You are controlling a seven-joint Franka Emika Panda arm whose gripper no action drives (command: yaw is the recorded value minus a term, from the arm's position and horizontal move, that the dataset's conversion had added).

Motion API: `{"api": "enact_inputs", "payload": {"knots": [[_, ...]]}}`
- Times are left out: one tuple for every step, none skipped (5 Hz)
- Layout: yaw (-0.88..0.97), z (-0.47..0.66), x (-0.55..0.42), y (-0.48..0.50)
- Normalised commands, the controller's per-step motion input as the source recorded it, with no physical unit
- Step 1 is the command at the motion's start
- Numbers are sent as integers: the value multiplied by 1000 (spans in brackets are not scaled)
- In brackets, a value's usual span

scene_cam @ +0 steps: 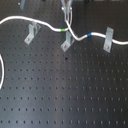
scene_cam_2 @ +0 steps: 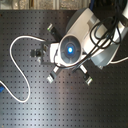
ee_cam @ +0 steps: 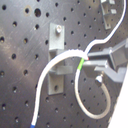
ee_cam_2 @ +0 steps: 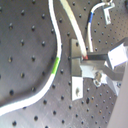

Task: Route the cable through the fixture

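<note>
The white cable (scene_cam: 30,19) runs across the black perforated board in the first exterior view. Its green band (scene_cam: 63,30) lies just above the middle metal fixture (scene_cam: 66,44), and its blue band (scene_cam: 89,35) lies to the right of it. My gripper (scene_cam: 67,22) comes down from the top of the first exterior view onto the cable beside the green band. In the first wrist view the narrow fingers (ee_cam: 107,56) pinch the cable next to the green band (ee_cam: 80,63), which arcs over the fixture (ee_cam: 56,55). In the second exterior view the arm hides this spot.
Two more metal fixtures stand on the board, one at the first exterior view's left (scene_cam: 33,33) and one at its right (scene_cam: 108,40). Slack cable loops at the second exterior view's left (scene_cam_2: 17,60). Several cameras on brackets ring the arm's wrist.
</note>
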Motion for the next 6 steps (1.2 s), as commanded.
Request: {"api": "enact_inputs", "payload": {"knots": [[329,16,-196,-332],[180,2,-97,80],[283,2,-106,273],[503,-2,137,-10],[146,44,-161,57],[140,99,-287,195]]}}
